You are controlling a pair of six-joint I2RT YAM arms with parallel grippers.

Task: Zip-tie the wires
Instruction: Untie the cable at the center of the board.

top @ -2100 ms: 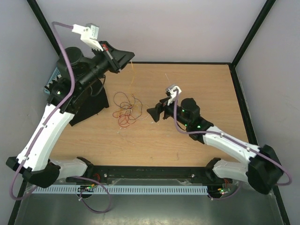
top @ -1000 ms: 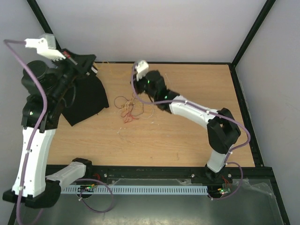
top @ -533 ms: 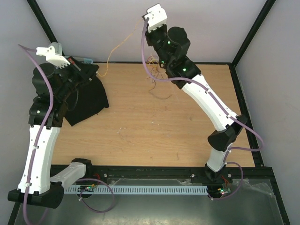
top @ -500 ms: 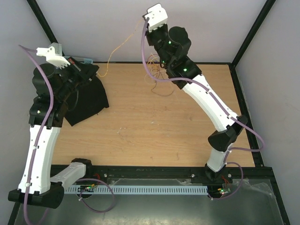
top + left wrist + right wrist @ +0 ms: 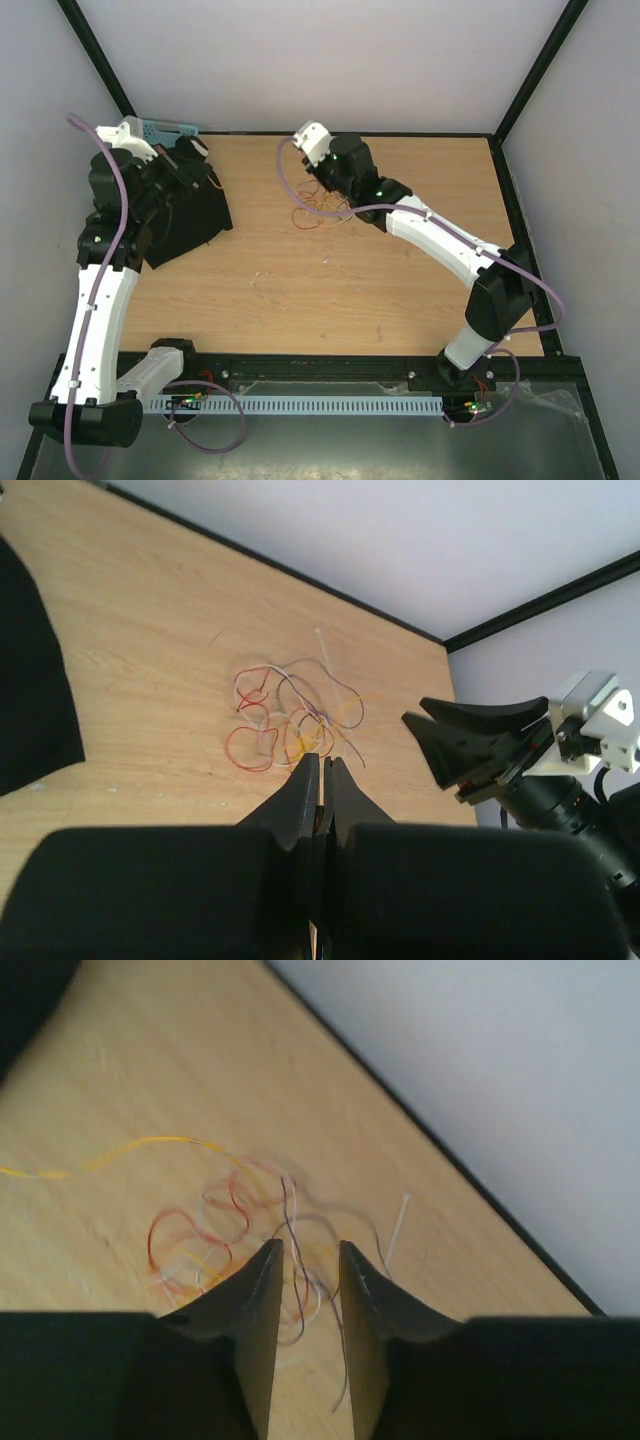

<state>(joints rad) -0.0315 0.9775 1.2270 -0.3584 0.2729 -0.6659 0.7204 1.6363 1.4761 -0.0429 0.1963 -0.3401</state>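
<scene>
In the overhead view, the tangle of thin curly wires in red, dark brown, orange-yellow and white (image 5: 320, 205) is seen lying on the light wooden surface (image 5: 300, 290), towards its far edge and near the middle of its width. The right tool (image 5: 322, 185) is held directly over the tangle, though its fingers are largely hidden beneath the wrist there. The left tool (image 5: 197, 165) is positioned well apart from the wires, above a crumpled black cloth (image 5: 190, 215) at the far left of the surface. In the left wrist view, the left tool's fingers (image 5: 305, 785) are shown pressed together; whether anything thin is pinched between them cannot be told. Beyond them the wires are spread loosely on the wood, and the right tool is seen just beside the tangle, its two black jaws standing apart with nothing gripped. An edge of the black cloth is visible at the left. In the right wrist view, the right tool's fingers (image 5: 262, 1300) are parted, and the tangle is seen through and past the gap, lying flat on the surface, while one orange-yellow strand (image 5: 130, 1150) is stretched away to the left and out of the picture.
</scene>
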